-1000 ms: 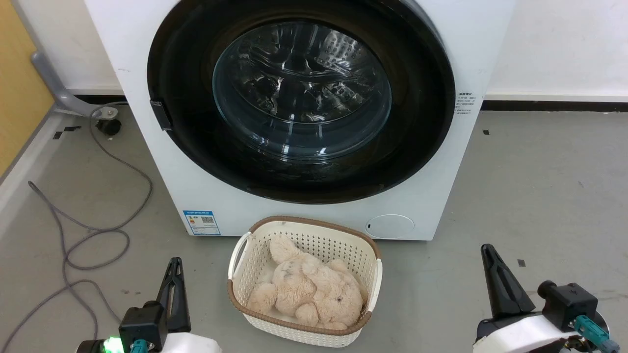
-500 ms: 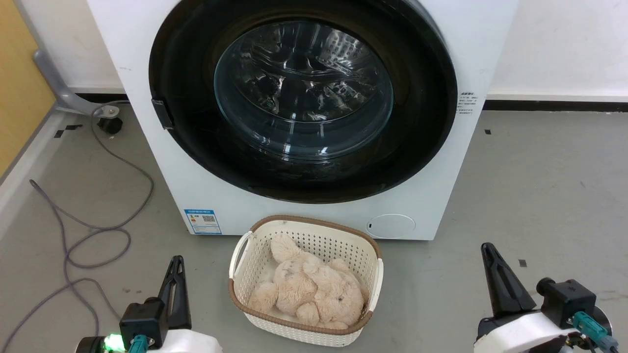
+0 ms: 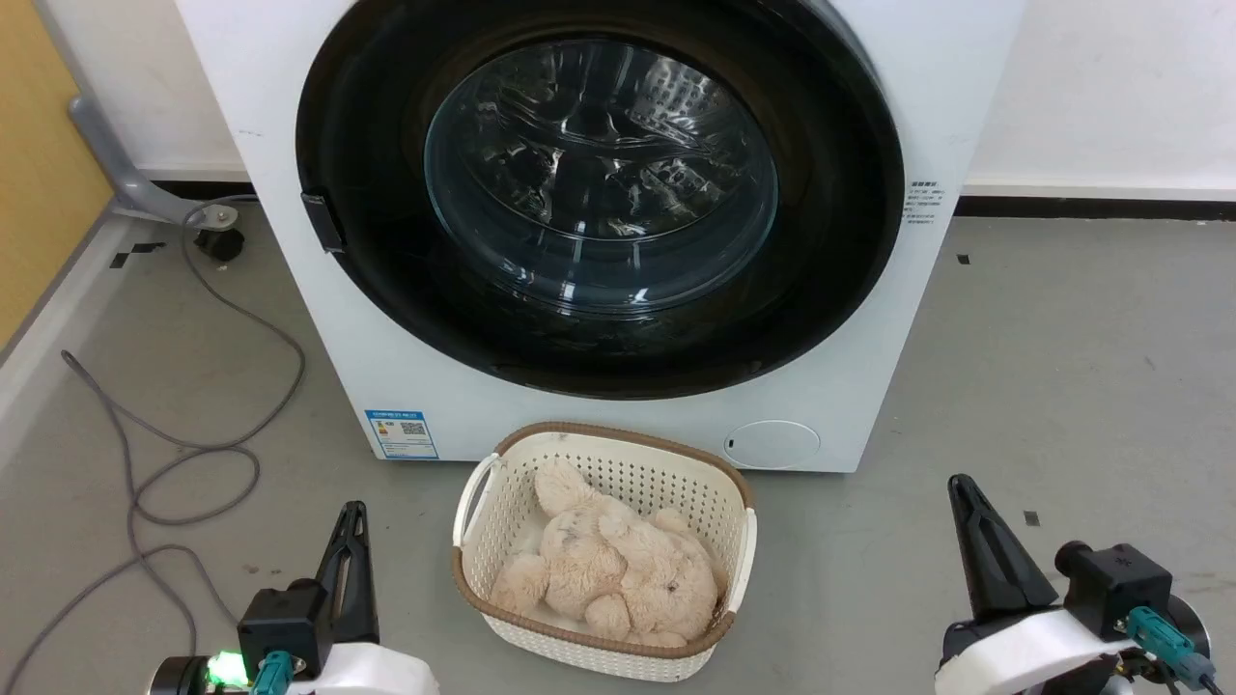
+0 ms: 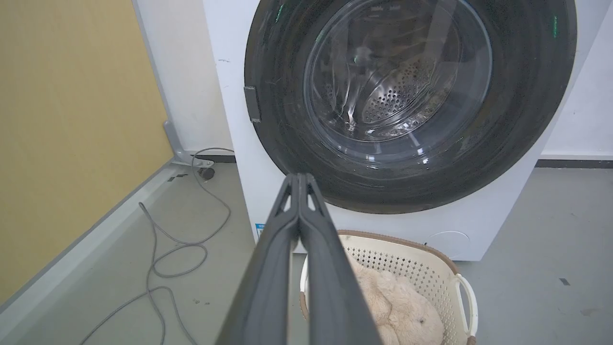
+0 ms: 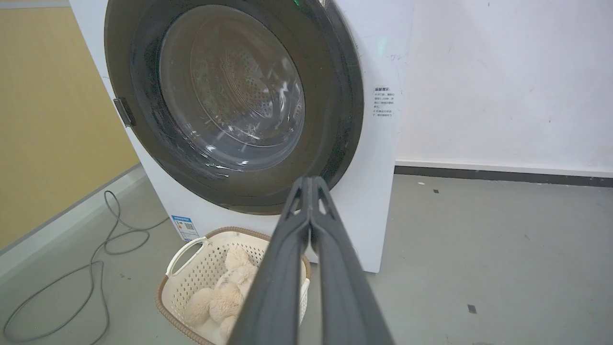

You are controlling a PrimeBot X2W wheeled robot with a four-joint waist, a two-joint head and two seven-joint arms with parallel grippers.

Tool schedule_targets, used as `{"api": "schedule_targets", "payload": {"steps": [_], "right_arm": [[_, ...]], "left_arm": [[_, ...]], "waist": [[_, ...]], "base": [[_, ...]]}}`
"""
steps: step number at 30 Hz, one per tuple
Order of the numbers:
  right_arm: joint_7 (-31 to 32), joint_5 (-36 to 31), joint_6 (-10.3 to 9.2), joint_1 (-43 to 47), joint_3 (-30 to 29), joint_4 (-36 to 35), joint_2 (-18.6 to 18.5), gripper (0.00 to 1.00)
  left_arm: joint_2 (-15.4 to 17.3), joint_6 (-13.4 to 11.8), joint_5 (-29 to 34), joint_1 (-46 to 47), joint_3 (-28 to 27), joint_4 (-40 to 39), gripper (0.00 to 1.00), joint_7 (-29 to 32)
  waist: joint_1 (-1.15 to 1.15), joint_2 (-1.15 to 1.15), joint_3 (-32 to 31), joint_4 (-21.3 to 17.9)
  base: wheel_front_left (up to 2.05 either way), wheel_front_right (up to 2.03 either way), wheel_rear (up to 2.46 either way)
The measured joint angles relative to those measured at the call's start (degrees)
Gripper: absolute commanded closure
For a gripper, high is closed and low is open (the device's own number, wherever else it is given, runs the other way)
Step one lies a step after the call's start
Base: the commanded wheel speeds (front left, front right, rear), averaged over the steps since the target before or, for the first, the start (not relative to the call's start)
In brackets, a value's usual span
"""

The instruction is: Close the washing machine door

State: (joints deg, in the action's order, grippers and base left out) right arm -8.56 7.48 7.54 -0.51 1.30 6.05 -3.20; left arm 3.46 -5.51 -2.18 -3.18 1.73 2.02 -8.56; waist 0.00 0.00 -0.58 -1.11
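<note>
Leftmost, a grey cable (image 3: 301,367) looped over the floor (image 3: 1062,386). Beside it the left hand (image 3: 353,510) hovered low, its forearm at the bottom edge and its fingers pointing toward the washer (image 3: 869,386), clenched tip to tip on nothing. Between the hands, a cream basket (image 3: 603,431) holding a plush toy (image 3: 608,569) stood just before the washer. Above it the door (image 3: 599,193) lay flat against the washer's front, covering the opening. At the right, the right hand (image 3: 958,483) hung low too, well apart from the basket, fingers likewise pressed together and empty.
</note>
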Motion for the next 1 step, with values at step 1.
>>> {"api": "schedule_targets", "payload": {"steps": [1], "right_arm": [[0.1,-0.1,0.0,0.0,0.0,-0.1,0.0,1.0]], "left_arm": [[0.0,0.1,0.1,0.0,0.0,0.0,1.0,0.1]], "waist": [[0.0,0.0,0.0,0.0]], "base": [[0.0,0.0,0.0]]}}
